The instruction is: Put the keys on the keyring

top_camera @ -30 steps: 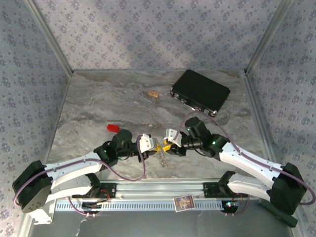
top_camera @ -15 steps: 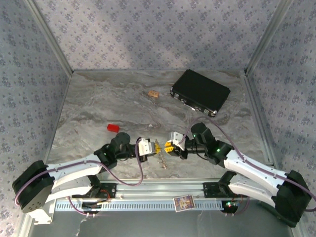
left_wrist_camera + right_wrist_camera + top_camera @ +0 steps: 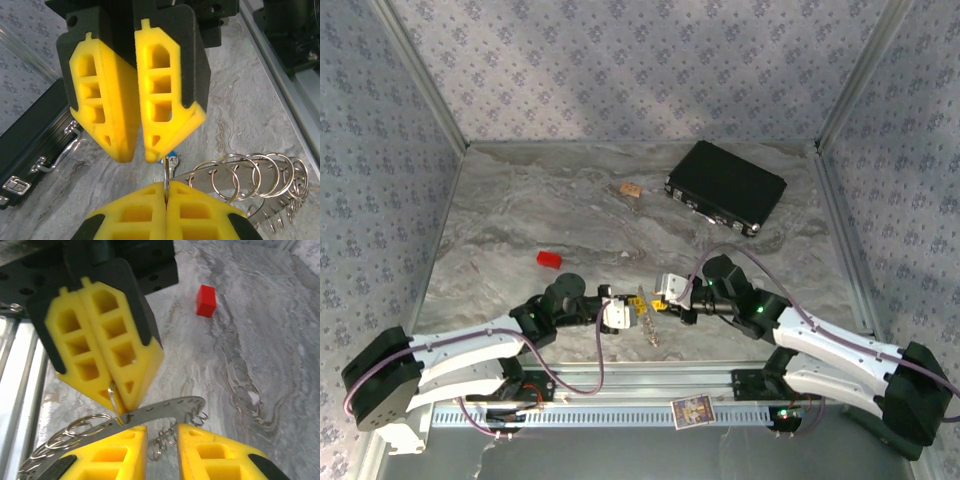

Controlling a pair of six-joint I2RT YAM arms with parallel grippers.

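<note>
Meeting tip to tip over the near part of the desk (image 3: 520, 210). Clenching the left pincer (image 3: 166, 194) on one thin wire loop of the keyring (image 3: 165, 408), pads (image 3: 137, 212) pressed together around it. Holding the right pincer (image 3: 162, 434) slightly parted, with nothing in the gap. Suspending the keyring from the left pincer, flat band and row of loops trailing toward the desk's near edge; touching the desk or not, impossible to tell. Lying well apart: black case (image 3: 725, 187) far right, red block (image 3: 205, 300) left.
</note>
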